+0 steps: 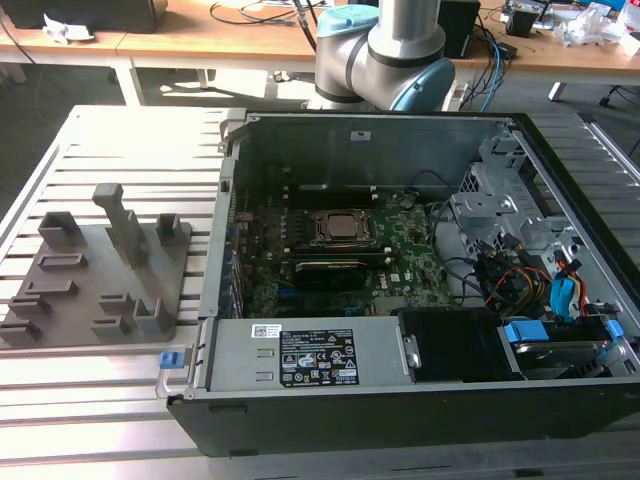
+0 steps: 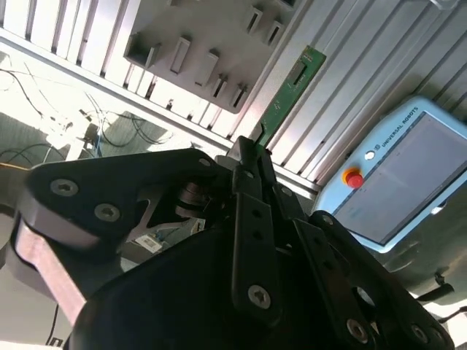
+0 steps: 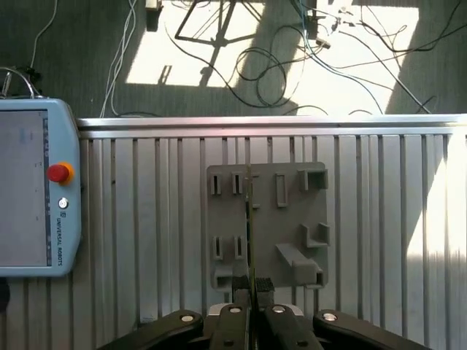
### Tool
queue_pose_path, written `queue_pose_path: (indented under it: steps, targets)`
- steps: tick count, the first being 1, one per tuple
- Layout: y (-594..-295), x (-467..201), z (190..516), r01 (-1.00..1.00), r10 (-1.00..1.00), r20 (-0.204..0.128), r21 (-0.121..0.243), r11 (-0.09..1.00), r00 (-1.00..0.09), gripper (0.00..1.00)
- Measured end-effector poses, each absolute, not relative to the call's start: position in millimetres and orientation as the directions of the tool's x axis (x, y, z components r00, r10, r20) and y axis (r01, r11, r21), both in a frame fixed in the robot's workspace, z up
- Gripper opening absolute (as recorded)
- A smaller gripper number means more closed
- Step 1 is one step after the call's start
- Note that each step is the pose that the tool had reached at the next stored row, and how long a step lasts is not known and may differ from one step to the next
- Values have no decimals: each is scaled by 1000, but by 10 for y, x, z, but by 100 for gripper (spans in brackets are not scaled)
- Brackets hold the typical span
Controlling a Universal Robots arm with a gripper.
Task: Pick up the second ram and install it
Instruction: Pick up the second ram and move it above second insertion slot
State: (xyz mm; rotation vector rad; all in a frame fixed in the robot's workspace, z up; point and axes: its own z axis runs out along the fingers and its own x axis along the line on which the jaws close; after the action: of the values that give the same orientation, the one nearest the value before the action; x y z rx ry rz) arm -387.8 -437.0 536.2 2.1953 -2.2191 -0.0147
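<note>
In both wrist views my gripper (image 2: 250, 152) (image 3: 252, 286) is shut on the second ram (image 2: 290, 91), a thin green circuit-board stick that juts out past the fingertips. In the first wrist view the ram (image 3: 249, 233) shows edge-on as a thin dark line, held high above the grey holder tray (image 3: 292, 219) on the slatted metal table. The exterior view has the open computer case with the large green motherboard (image 1: 400, 262) inside, and the grey holder tray (image 1: 100, 290) to the exterior view's left of it. The arm's base (image 1: 385, 50) rises behind the case.
A blue-grey teach pendant (image 3: 33, 197) (image 2: 398, 179) with a red stop button lies on the slatted table beside the tray. Cables (image 3: 255, 65) trail over the floor beyond the table edge. Inside the case are drive bays and wire bundles (image 1: 530, 270) and a power supply (image 1: 310, 352).
</note>
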Motion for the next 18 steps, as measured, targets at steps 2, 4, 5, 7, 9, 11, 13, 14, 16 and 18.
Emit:
queue_pose_path:
  steps: [2, 4, 5, 7, 9, 11, 13, 14, 16, 18]
  targets:
    - [-4370, -3878, 5362, -1000, -999, -37, 21, 10, -11, 14]
    - [-4370, -3878, 5361, -1000, -997, -74, 22, 9, -11, 14]
    - [-4369, -3878, 5357, -1000, -998, -65, 22, 9, -11, 14]
    - [-4367, -3873, 5356, -1000, -999, -30, 22, 9, -10, 14]
    - [-4365, -3731, 5308, -1000, -1000, -21, 29, 8, -8, 14]
    - [-4365, -3538, 5254, -999, -1000, -21, 43, 7, -8, 14]
    - [-4365, -3471, 5169, -999, -1000, -21, 49, 7, -8, 14]
    - [-4365, -3463, 5130, -999, -1000, -21, 52, 7, -8, 14]
    - [-4365, -3462, 5071, -998, -1000, -21, 55, 7, -8, 14]
    - [-4365, -3462, 5026, -998, -1000, -21, 57, 7, -8, 14]
